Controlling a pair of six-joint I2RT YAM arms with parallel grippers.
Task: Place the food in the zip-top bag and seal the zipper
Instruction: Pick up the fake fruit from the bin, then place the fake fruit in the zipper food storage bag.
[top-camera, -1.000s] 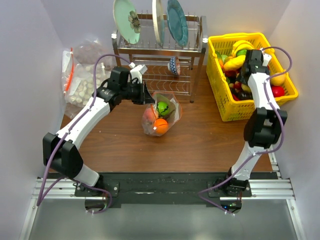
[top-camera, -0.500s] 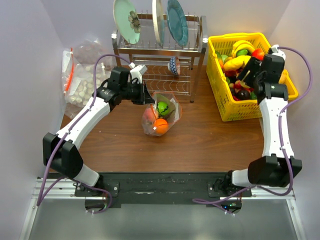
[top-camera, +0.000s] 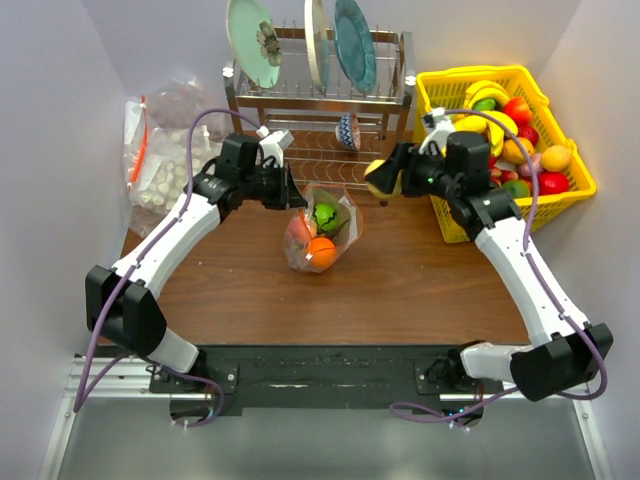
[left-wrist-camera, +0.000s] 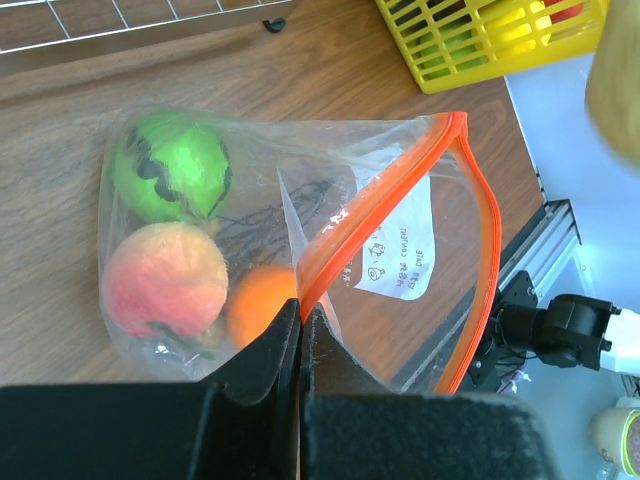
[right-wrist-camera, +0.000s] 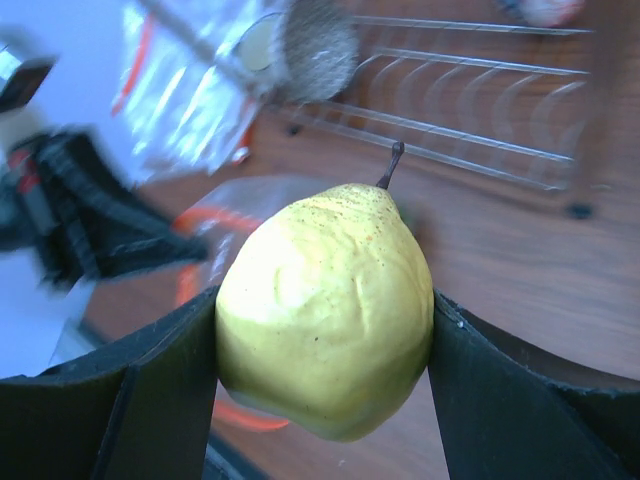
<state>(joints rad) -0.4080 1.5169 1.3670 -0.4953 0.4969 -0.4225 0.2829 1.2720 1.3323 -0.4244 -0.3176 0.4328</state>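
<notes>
Two grippers, two very different grips. We see the left gripper (left-wrist-camera: 300, 318) pinched fully closed on the zipper (left-wrist-camera: 375, 205), at the near end of the orange-red strip. This holds the mouth of the zip-top bag (left-wrist-camera: 400, 250) spread in a loop just ahead of its fingers. Inside the bag, an orange (left-wrist-camera: 262, 305) lies closest to the jaws, a peach-like fruit (left-wrist-camera: 165, 280) lies beside it, and a green round one (left-wrist-camera: 170, 165) lies farthest out.

The right gripper (right-wrist-camera: 325, 375) stands wide, its two fingers pressed against either side of a yellow pear (right-wrist-camera: 325, 300), whose stem points away from the wrist. That wrist view shows this contact, and a blurred orange-red strip just past the pear. The left wrist view shows the open mouth.

From above, we see the two grippers facing each other, with the bag below the left one's tip. The yellow basket (top-camera: 500, 228) sits behind the right gripper, and the dish rack (top-camera: 320, 100) stands beyond both.
</notes>
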